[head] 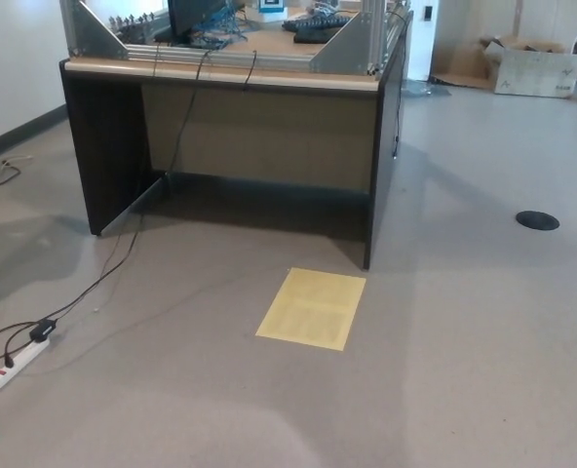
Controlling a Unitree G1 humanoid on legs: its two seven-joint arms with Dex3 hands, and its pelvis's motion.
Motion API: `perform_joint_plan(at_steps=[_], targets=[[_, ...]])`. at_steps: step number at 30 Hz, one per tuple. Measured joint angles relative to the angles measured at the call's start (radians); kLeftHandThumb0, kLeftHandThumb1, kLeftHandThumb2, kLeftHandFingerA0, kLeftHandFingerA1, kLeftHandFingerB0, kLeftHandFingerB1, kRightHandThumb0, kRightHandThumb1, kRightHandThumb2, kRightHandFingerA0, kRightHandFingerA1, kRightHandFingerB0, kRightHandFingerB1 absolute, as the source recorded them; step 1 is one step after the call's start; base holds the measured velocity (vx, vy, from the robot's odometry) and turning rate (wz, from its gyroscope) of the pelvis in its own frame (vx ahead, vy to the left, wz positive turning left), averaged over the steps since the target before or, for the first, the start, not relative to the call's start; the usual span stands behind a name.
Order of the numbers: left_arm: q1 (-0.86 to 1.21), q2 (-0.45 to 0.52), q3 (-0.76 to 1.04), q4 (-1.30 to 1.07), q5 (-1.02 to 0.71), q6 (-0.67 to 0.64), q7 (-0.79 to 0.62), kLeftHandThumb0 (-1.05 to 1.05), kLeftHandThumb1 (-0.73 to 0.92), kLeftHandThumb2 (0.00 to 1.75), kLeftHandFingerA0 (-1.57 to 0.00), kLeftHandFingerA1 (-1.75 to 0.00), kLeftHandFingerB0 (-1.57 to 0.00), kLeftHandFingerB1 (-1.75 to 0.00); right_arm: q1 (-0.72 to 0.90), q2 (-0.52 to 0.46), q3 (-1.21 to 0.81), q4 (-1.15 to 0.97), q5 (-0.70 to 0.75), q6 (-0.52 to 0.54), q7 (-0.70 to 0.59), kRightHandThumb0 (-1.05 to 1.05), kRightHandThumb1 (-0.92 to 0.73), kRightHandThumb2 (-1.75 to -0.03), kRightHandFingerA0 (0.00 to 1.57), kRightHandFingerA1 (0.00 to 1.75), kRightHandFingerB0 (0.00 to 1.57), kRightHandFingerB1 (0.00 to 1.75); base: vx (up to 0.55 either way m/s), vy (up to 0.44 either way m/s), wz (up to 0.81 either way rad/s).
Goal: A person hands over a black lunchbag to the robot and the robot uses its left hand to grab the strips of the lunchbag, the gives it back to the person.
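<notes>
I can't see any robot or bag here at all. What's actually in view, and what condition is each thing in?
Desk: standing, cables hanging over its front edge.
Yellow sheet: lying flat on the floor before the desk.
Power strip: on the floor at left, a plug in it.
Cardboard box: on the floor far right, flaps open.
Black disc: flat on the floor.
Lunchbag, person, both robot hands: not in view.
</notes>
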Motion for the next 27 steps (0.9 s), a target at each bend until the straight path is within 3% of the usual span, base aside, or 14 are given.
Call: perform_joint_plan(at_steps=[27], targets=[[-0.029,0.025,-0.033,0.053,-0.052,-0.082,-0.003,-0.74,0.58,0.92,0.00,-0.25,-0.10,-0.25,-0.009,-0.003,-0.004,0.004,0.003,0.002,-0.006,-0.43,-0.59,-0.98,0.67,0.68,0.53,0.61,0.00,0.000,0.00]])
